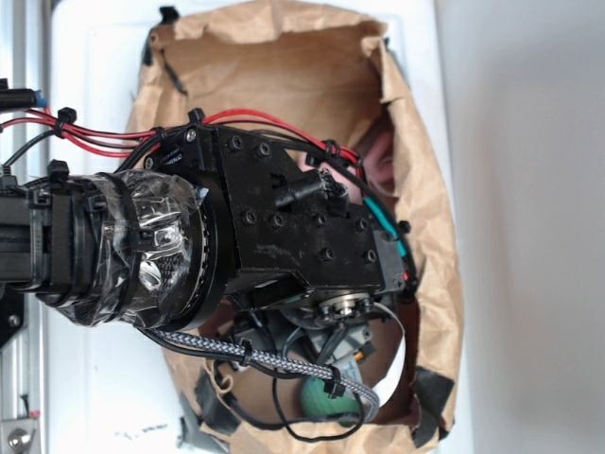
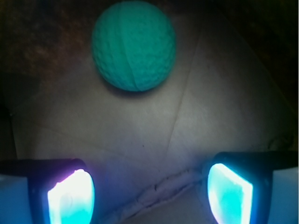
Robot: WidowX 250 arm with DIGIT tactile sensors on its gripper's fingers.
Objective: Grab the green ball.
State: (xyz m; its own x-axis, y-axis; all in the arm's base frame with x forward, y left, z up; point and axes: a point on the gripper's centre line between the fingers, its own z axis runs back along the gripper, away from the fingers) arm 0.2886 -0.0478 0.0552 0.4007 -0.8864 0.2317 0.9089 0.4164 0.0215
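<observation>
Hand (image 2: pixel 150 193): spread wide, its two glowing pads at the bottom corners of the wrist view with bare paper floor between them; nothing is held.
Pads (image 2: pixel 71 198): lit cyan-white, one at each side, both clear of the ball.
Green ball (image 2: pixel 134 45): lies on the bag floor ahead of the hand, roughly centred between the fingers but well apart from them, at the top of the wrist view; its surface is finely dimpled with a seam line down it.
Ball from outside (image 1: pixel 326 399): only a green patch shows, low in the bag, partly behind cables.
Brown paper bag (image 1: pixel 430 246): open, crumpled rim, creased floor; the arm reaches inside it.
Arm (image 1: pixel 284 222): black body with red and black wires, covering most of the bag's opening.
Pink object (image 1: pixel 378 161): partly hidden behind the arm, against the bag wall.
Tabletop (image 1: pixel 529 227): plain white around the bag.
</observation>
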